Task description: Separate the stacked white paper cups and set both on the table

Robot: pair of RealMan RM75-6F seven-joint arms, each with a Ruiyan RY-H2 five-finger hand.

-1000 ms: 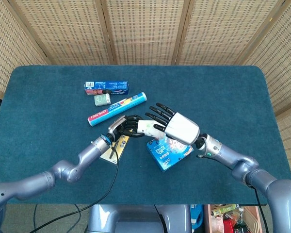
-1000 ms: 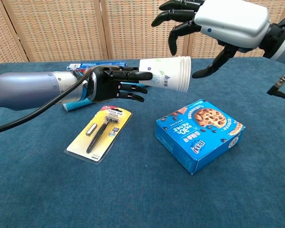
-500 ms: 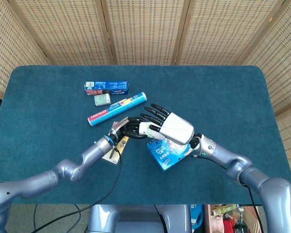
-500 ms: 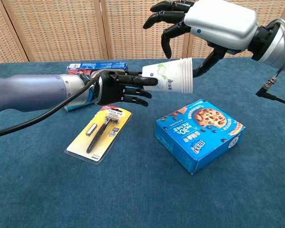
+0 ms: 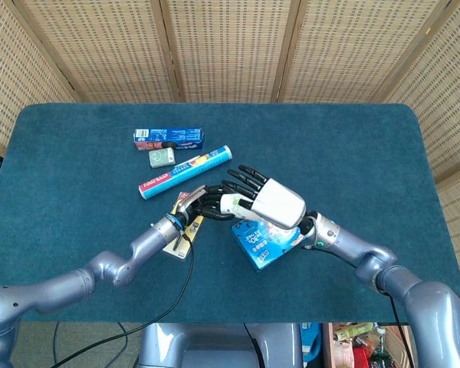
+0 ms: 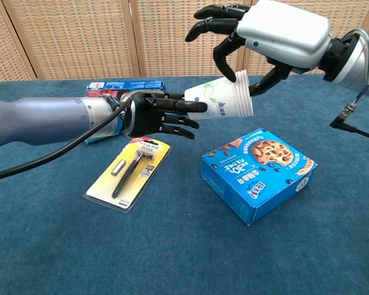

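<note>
The stacked white paper cups (image 6: 224, 98) lie sideways in the air, rims pointing right, small green print on the side. My left hand (image 6: 157, 114) grips them by the base end. My right hand (image 6: 277, 34) arches over the rim end with its fingers spread; one fingertip comes down on the top of the rims and the thumb sits just behind them. It has no closed hold on the cups. In the head view the cups (image 5: 231, 203) show only as a sliver between the left hand (image 5: 195, 203) and the right hand (image 5: 272, 203).
A blue cookie box (image 6: 258, 172) lies on the blue table directly below the cups. A yellow razor pack (image 6: 129, 172) lies under my left wrist. Further back are a toothpaste box (image 5: 169, 139), a long tube (image 5: 185, 172) and a small green item (image 5: 161, 158).
My right hand has come down and leftwards over the cups' rim end, and its fingers now curve around the rims. The left hand has pushed the cups slightly right.
</note>
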